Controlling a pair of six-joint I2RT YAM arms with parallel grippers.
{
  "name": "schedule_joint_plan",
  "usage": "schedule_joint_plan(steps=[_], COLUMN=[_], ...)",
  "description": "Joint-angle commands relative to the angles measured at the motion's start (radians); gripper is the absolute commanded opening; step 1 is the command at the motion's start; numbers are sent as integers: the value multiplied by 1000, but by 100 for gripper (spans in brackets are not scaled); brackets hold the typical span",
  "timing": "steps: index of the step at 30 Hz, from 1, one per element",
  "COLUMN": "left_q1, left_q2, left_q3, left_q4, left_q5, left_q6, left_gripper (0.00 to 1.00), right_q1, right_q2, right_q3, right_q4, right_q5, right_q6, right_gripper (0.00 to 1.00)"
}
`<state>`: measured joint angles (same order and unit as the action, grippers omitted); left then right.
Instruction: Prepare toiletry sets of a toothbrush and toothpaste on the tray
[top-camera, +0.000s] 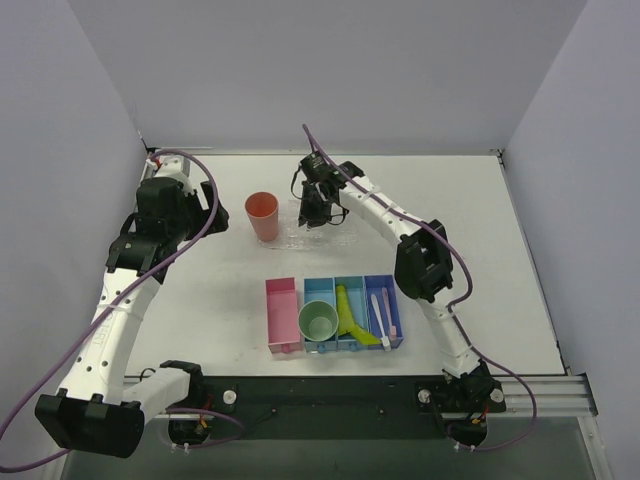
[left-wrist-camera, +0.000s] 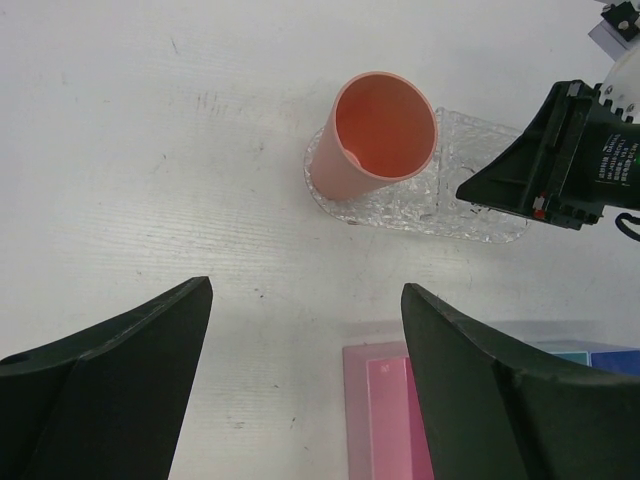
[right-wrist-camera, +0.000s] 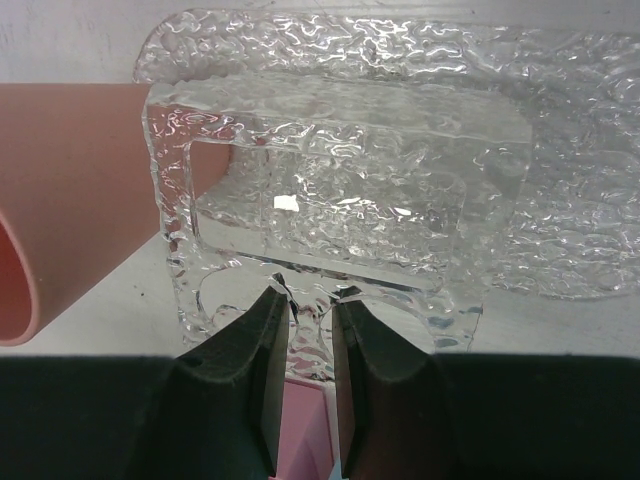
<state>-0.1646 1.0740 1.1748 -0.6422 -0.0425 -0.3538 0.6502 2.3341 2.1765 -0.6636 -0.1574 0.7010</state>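
White table (top-camera: 200, 290); right gripper (right-wrist-camera: 308, 330) held the clear rack (right-wrist-camera: 340, 170), fingers (right-wrist-camera: 260, 370) narrow, tray (right-wrist-camera: 570, 200) just beyond; left gripper (left-wrist-camera: 305, 288) gaped wide; setting the rack down seemed next.

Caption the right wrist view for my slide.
Right hand pinching the near rim of a clear rack, bumpy tray behind it, pink cup at left.

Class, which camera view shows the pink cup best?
Left wrist: the pink cup appears whole, upright on the tray, its inside visible. Top external shows it small and distant; right wrist catches only part of its side at the left edge.
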Motion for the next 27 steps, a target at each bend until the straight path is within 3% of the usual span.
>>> schedule_joint_plan(steps=[1,27], left_q1=[-4,-4], left_q2=[-25,-32], left_q3=[2,-15], left_q4=[7,9], left_q5=[-10,-11], left_q6=[16,13], left_gripper=[87,88], right_q1=[11,26], right_q2=[19,56], right_q3=[51,57], right_q4=[-31,-37], right_q5=[-2,-7], right_q6=[-17,-11], right_gripper=[0,0])
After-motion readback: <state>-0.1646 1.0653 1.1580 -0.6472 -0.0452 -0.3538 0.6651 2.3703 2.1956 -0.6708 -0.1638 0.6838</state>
